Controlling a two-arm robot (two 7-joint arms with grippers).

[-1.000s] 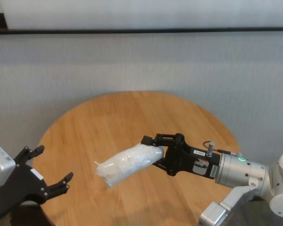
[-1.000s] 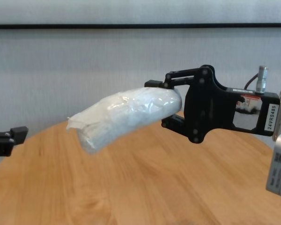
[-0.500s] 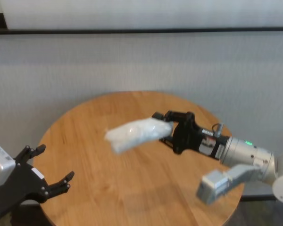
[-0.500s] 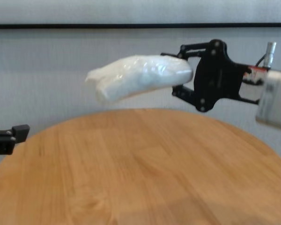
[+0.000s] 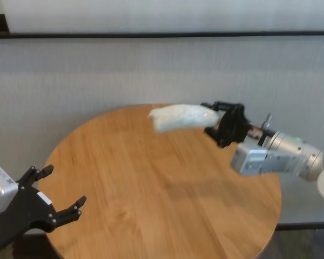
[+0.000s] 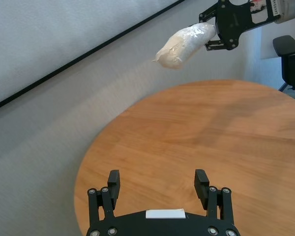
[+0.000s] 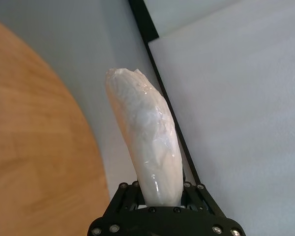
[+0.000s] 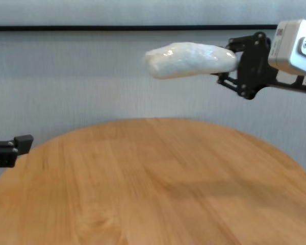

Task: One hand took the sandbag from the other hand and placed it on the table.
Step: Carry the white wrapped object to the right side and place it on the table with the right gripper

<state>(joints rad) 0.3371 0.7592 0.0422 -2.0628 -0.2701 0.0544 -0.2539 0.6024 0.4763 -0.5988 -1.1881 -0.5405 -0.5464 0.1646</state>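
Down at the near left edge of the round wooden worktop (image 5: 151, 183), the left end effector (image 5: 46, 200) sits low beside the rim, a flat matte-black body with a small white sticker. Its two fingers (image 6: 113, 180) are spread wide apart and nothing lies between them. From its own wrist camera, the fingers point out across the light-brown planks toward the far side.

Across the middle, the planks show visible grain and carry no objects in any view.

Further right and high above the worktop's far edge, the sandbag (image 5: 182, 116) hangs in the air, well clear of the wood. It is a soft white sausage shape wrapped in crinkly clear plastic. It lies roughly level, with its free end pointing toward the robot's left and set against the grey wall (image 8: 92, 76) behind.

At the far right, the right end effector (image 5: 220, 125) is clamped on the sandbag's right end, its curved black claw fingers (image 8: 246, 43) closed tightly around the bag. Behind the claw come a light-grey box (image 5: 252, 158) and a silver cylindrical wrist (image 5: 291, 154), reaching in from the right side. The right wrist camera shows the bag rising straight out from between the closed fingers.
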